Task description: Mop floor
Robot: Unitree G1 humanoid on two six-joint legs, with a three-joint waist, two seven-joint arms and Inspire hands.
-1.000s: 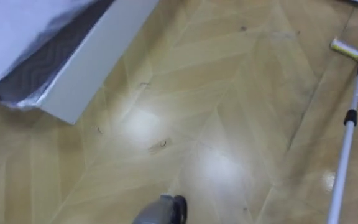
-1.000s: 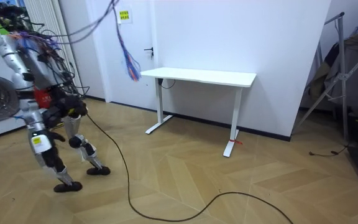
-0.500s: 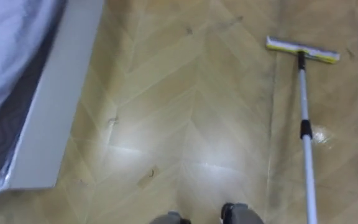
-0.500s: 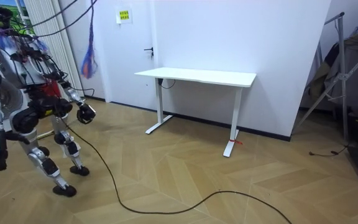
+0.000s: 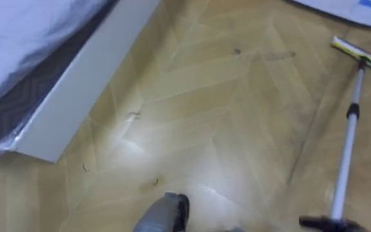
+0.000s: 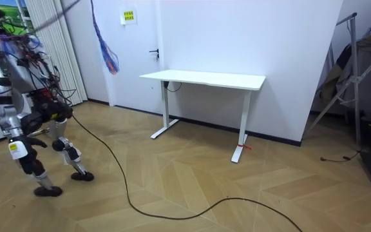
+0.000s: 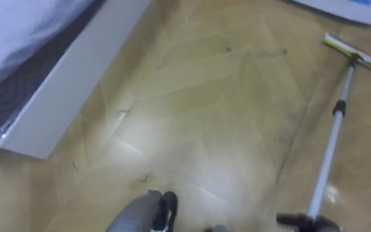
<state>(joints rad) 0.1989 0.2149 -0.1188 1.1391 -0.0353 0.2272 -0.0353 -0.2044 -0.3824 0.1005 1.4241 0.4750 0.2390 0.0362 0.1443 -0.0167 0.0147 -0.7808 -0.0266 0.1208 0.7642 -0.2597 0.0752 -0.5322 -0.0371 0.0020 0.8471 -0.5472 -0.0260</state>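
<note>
Mop (image 5: 347,138) crosses floor (image 5: 224,96) in eye views; room view adds desk (image 6: 205,78).

eyes: head, facing down at floor (image 5: 224,116) (both share mop (image 5: 346,142)) | room: far off, most of robot seen

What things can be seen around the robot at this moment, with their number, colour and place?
mop: one; white pole with a dark collar, yellow-edged head; head on the floor, right side of the eye views.
bed: one; white frame, grey patterned mattress, pale sheet; upper left of the eye views.
flat sheet: one; white with a blue mark; on the floor beyond the mop head.
floor: pale wood, chevron pattern.
desk: one; white; against the white wall, middle of the room view.
sign: one; yellow; on the door, above and left of the desk.
clothes stand: one; grey metal; the room view's right.
hand: one; white tag; hanging by the robot's thigh, the room view's left.
</note>
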